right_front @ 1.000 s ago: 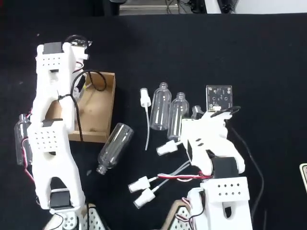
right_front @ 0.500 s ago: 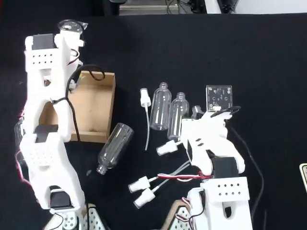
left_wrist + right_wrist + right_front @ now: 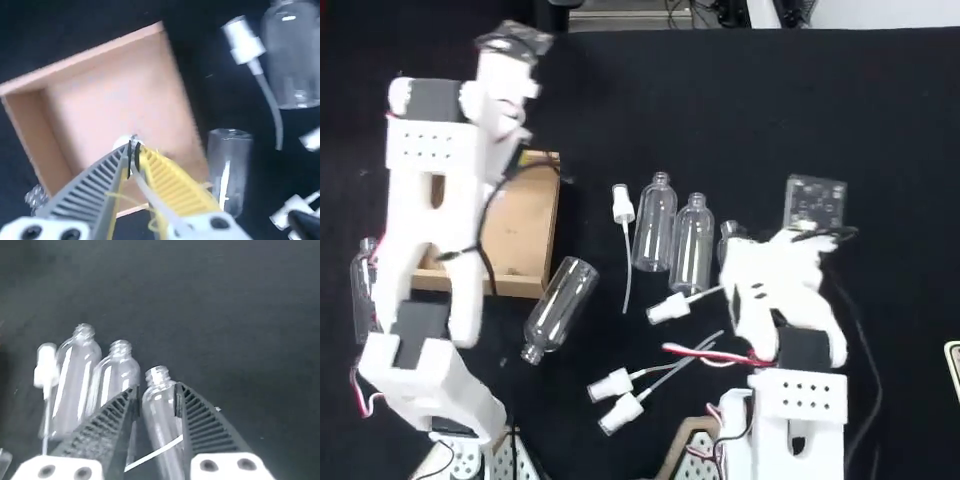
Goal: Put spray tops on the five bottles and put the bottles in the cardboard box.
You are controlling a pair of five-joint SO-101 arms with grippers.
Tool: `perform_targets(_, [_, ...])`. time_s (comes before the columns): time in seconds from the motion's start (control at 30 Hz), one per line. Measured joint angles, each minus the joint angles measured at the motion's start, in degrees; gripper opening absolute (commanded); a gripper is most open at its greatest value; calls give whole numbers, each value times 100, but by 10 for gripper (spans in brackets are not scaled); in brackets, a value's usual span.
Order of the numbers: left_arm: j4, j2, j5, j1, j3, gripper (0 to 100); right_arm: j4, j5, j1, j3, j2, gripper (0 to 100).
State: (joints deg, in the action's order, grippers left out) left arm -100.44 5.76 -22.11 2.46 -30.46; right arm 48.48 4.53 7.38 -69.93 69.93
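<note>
The cardboard box (image 3: 525,230) is set on the black counter (image 3: 820,120), open side up, and its plain floor is seen beneath the left gripper (image 3: 132,150), whose fingers are pressed together above it. All the bottles seen are outside the box, and none is fitted with a spray top. One bottle (image 3: 160,415) is laid on the counter below the fingers of the right gripper (image 3: 156,389), its open neck pointed away from the arm. Just beside it, two bottles (image 3: 653,222) are laid side by side. A lone bottle (image 3: 560,303) is laid near the box's corner, and another bottle (image 3: 362,280) is partly hidden beyond the box's far side. Four loose spray tops (image 3: 623,205) are scattered on the counter.
</note>
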Motion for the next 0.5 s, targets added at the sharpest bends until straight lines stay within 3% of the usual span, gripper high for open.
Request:
perform_targets(0.33, [-9,-352,484,2251,0,41,-18,0,343,0,0,99])
perform_targets(0.5, [-18,-360,519,2716,97,240,-18,0,413,0,0,99])
